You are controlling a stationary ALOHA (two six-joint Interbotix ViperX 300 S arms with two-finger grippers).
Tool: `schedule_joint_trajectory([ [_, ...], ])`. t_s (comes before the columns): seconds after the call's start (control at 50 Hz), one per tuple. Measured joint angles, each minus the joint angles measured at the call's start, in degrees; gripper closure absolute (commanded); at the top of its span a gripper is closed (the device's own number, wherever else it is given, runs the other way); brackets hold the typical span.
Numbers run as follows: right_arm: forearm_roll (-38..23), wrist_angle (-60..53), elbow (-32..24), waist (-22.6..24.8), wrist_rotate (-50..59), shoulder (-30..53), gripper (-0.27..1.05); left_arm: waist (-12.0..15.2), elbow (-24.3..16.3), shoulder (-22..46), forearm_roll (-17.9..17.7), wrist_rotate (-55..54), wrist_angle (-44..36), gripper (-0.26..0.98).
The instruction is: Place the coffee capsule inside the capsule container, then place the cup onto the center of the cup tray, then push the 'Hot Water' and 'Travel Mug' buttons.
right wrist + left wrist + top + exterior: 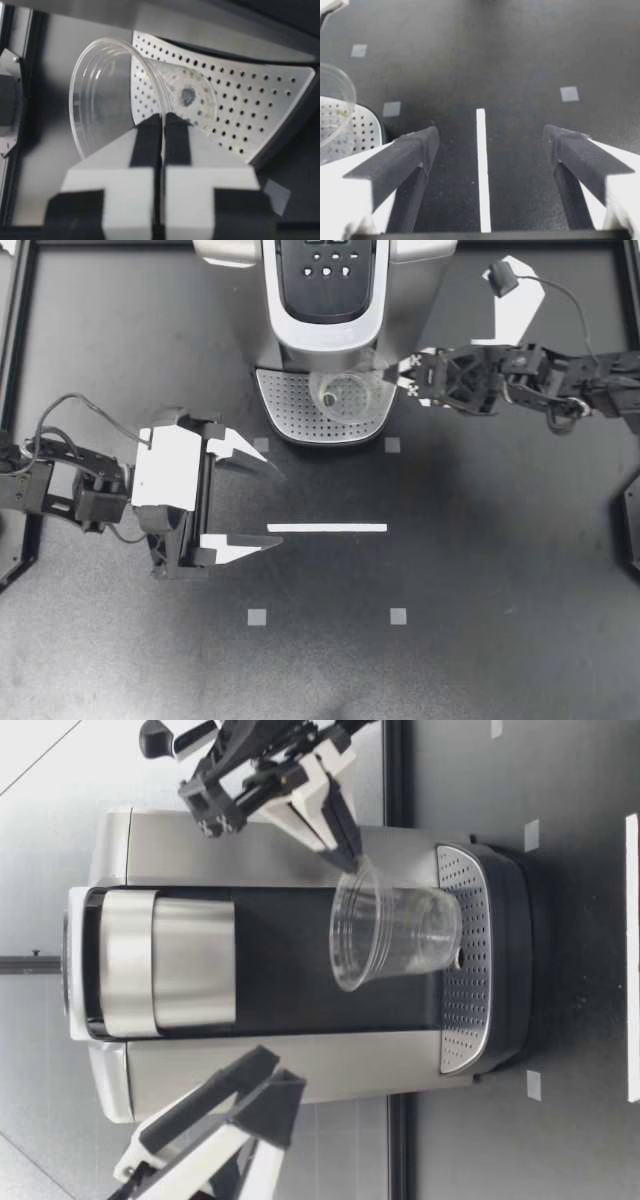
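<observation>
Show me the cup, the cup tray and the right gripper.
cup (400,935), low view, its clear side wall.
cup tray (285,405), top view, bare perforated plate.
right gripper (390,375), top view, between its fingertips.

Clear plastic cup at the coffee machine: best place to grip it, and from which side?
Pinch the thin rim wall of the clear plastic cup, one finger inside and one outside, coming in from my right. The silver coffee machine stands over and behind it, while the open mouth leaves that rim free. My right end effector is shut there.
</observation>
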Motion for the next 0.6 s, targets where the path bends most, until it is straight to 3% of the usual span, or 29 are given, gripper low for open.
schedule_joint_trajectory([
  [0.6,-0.09,2.29,-4.04,0.62,0.26,3.16,0.74,0.0,0.18,0.0,0.0,0.0,0.0,-0.07],
])
